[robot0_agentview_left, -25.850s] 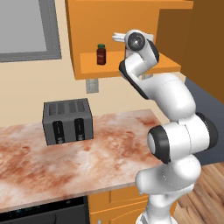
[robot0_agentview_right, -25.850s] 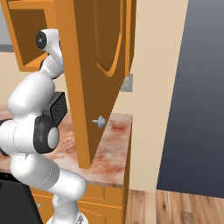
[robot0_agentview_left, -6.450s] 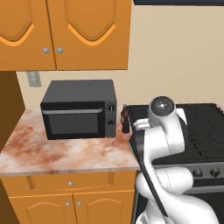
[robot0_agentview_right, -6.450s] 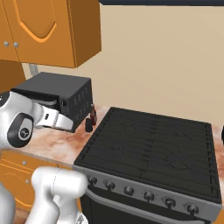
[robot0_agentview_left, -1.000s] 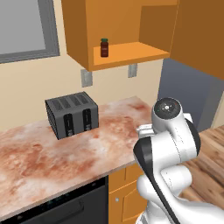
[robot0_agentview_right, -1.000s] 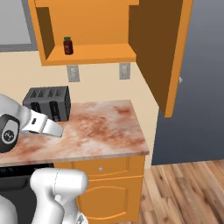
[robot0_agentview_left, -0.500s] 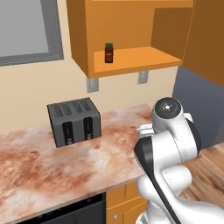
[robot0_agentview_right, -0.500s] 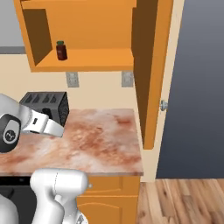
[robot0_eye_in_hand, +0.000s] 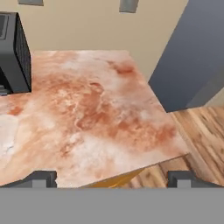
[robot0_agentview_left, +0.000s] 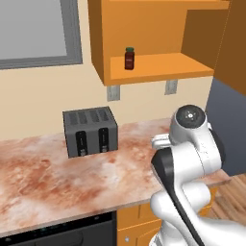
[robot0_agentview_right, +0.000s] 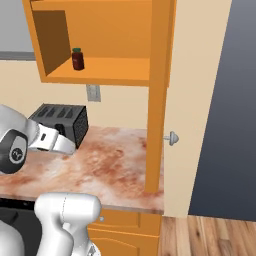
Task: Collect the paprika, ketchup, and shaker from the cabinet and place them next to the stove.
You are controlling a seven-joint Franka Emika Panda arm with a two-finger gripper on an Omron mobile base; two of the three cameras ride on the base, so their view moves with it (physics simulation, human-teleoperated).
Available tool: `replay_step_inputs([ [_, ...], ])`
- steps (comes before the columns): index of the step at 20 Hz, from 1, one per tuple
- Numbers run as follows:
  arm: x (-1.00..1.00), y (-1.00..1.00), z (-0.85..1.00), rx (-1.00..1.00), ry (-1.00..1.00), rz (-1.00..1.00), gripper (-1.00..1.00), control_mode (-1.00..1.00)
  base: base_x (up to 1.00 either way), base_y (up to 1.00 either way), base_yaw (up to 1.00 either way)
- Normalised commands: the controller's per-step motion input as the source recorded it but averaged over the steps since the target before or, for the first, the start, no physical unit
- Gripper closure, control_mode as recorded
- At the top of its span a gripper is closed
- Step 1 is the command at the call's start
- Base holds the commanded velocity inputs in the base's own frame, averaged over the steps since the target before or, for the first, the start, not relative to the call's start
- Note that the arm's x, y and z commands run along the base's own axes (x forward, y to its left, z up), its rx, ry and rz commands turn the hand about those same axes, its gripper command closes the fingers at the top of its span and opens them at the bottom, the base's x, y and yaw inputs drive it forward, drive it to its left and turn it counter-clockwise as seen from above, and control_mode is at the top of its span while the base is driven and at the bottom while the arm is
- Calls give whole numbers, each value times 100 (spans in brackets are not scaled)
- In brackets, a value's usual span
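**Clerk:** On the shelf of the cabinet (robot0_agentview_left: 158,67), item one: the paprika (robot0_agentview_left: 129,58), a squat dark-red jar with a green lid, standing upright near the left end, well apart from the open right side. It shows again in the right base view (robot0_agentview_right: 77,58), close to the cabinet's inner left wall.

**Auditor:** Other task items on that shelf?

**Clerk:** None entered. I see no ketchup bottle or black shaker there. My judgement: two of the three may already be dealt with, and the paprika is what is left, but whether those two stand beside the stove cannot be checked from these pictures.

**Auditor:** Gripper?

**Clerk:** Item two: gripper (robot0_eye_in_hand: 112,178), fingers spread wide and nothing between them, the two dark tips standing far apart at the bottom of the hand view. It looks down over the marbled counter (robot0_eye_in_hand: 87,113), low and well below the shelf.

**Auditor:** Sundry items?

**Clerk:** One black toaster (robot0_agentview_left: 90,131) on the counter below and left of the cabinet. One open cabinet door (robot0_agentview_right: 159,95) with a round knob (robot0_agentview_right: 172,137), seen edge-on. Two outlets on the wall (robot0_agentview_left: 113,92) under the shelf.

**Auditor:** Anything obscured?

**Clerk:** The upper part of the cabinet is cut off by the frame. The toaster is cropped at the left edge of the hand view. The jar's label, if any, is too small to read. The reach up to the jar is, as I judge it, not yet begun.
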Motion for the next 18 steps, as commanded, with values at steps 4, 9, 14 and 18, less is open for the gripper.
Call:
replay_step_inputs([
  [4,50,-6,38,25,-22,33,-100,-100,0,0,0],
  [9,30,-1,60,17,-23,24,-100,-100,0,0,0],
  [14,5,4,62,3,-19,6,-100,-100,0,0,0],
  [18,8,2,64,0,-17,0,-100,-100,0,0,0],
])
